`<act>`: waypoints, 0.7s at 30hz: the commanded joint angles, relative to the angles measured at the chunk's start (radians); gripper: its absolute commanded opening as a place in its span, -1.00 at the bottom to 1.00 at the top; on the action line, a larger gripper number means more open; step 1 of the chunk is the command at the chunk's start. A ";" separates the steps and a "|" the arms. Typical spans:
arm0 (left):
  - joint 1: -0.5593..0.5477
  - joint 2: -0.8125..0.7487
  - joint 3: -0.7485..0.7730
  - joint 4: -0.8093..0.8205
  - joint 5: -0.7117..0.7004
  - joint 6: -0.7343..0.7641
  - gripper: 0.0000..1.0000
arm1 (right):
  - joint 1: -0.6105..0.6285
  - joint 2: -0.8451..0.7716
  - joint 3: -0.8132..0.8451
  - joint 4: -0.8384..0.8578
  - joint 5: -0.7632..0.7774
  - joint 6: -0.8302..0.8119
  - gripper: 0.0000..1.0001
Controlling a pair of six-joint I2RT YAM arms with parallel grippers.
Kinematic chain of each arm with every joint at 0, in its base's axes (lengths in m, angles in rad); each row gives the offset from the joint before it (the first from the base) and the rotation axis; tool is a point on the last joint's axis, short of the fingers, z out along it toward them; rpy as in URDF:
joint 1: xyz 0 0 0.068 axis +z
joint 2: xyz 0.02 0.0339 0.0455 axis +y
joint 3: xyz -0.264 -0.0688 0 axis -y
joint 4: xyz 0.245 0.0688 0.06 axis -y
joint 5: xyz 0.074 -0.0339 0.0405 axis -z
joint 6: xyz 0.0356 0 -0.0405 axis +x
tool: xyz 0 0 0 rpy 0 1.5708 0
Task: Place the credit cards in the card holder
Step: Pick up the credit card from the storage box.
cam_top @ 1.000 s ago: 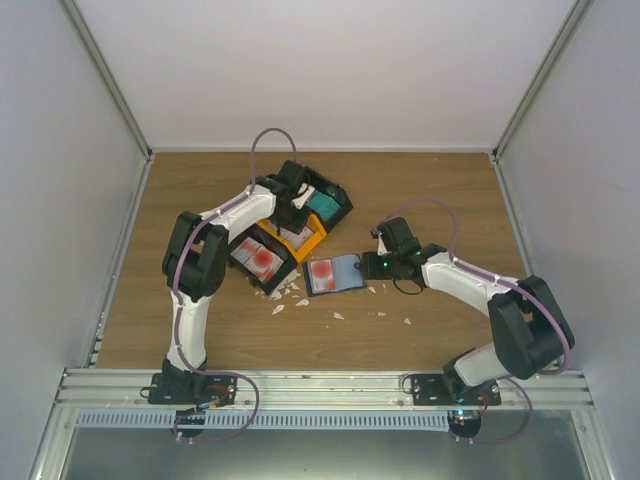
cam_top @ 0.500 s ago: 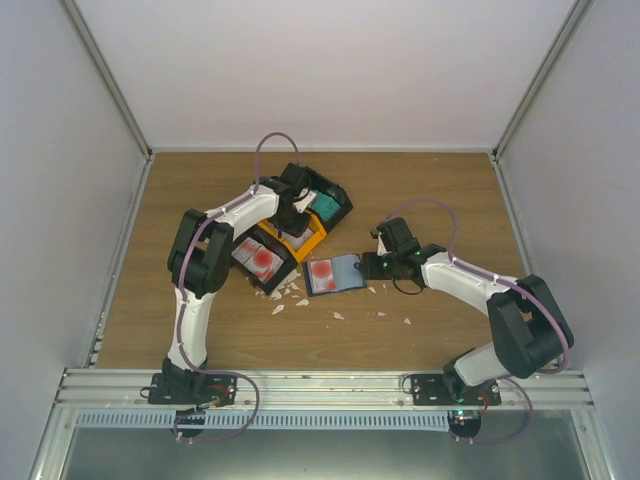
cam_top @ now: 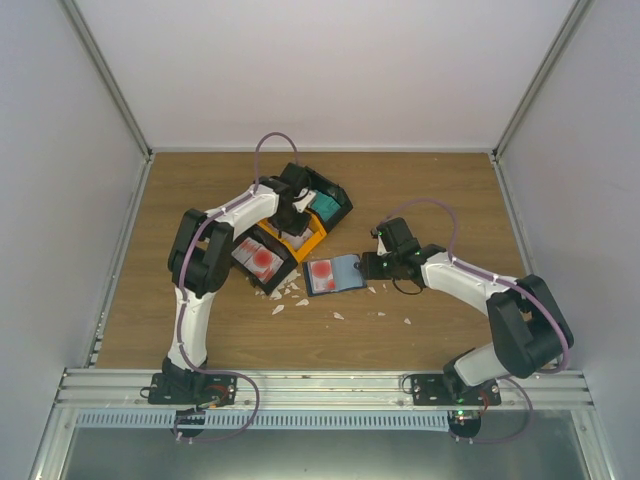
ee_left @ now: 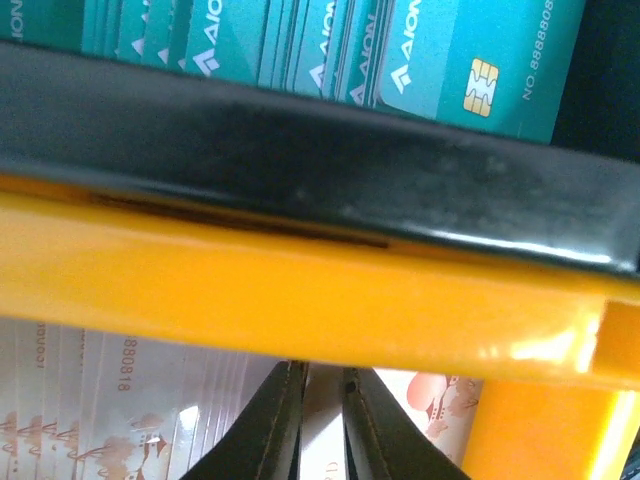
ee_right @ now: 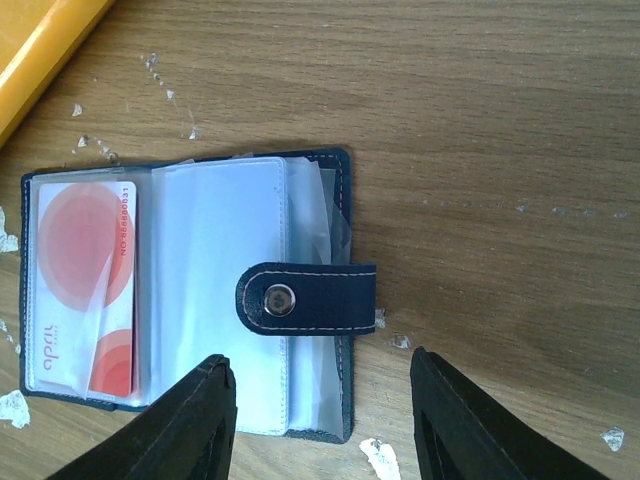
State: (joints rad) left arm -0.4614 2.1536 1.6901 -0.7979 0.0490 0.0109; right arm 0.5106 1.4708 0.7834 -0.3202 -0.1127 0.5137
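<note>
**Item: card holder** point(ee_right: 190, 300). Navy, lying open and flat on the wood table point(cam_top: 420, 190), clear sleeves up. Snap tab point(ee_right: 305, 298) is folded across the sleeves, stud showing. One white card w/ red blotches point(ee_right: 85, 290) sits in the sleeve on the side away from the tab.

**R gripper** point(ee_right: 330, 420). At the holder's tab side, low over it. Jaws are spread wide w/ nothing between them. One finger overlaps the holder's near edge and the other is over bare wood just beside it. Grips nothing.

**L gripper** point(ee_left: 320, 420). Well apart from the holder, down inside the orange bin point(ee_left: 300, 300). Fingers point(ee_left: 265, 430) are drawn close w/ only a narrow gap. A pale beige card point(ee_left: 322, 400) fills that gap. Cannot tell if the pads actually pinch it.

**Orange bin.** Near the holder, on its far-left side in the top view. Holds a fanned stack of pale beige cards point(ee_left: 120, 400).

**Black bin, teal** point(ee_left: 300, 160). Touching the orange bin's wall, on the side farther from the holder. Holds teal cards point(ee_left: 440, 60) standing in a row, front one w/ a gold chip.

**Black bin, red** point(cam_top: 283, 272). Just left of the holder in the top view. Holds white cards w/ red blotch point(cam_top: 262, 260).

**White scraps** point(cam_top: 290, 292). Scattered on the wood around the holder, thickest between it and the red-card bin, w/ a few by the tab side.
</note>
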 commanded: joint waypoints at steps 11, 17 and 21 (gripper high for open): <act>-0.009 -0.095 -0.061 -0.008 0.073 -0.036 -0.78 | 0.003 0.005 -0.019 0.029 0.008 0.028 -0.03; -0.019 -0.126 -0.076 -0.010 0.108 -0.047 -0.78 | 0.004 0.009 -0.027 0.033 0.004 0.032 -0.03; -0.030 -0.146 -0.084 -0.011 0.127 -0.052 -0.78 | 0.003 0.011 -0.032 0.038 0.000 0.034 -0.03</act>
State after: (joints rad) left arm -0.4671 2.0586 1.6264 -0.7990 0.1158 -0.0242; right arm 0.5106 1.4715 0.7666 -0.3122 -0.1135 0.5331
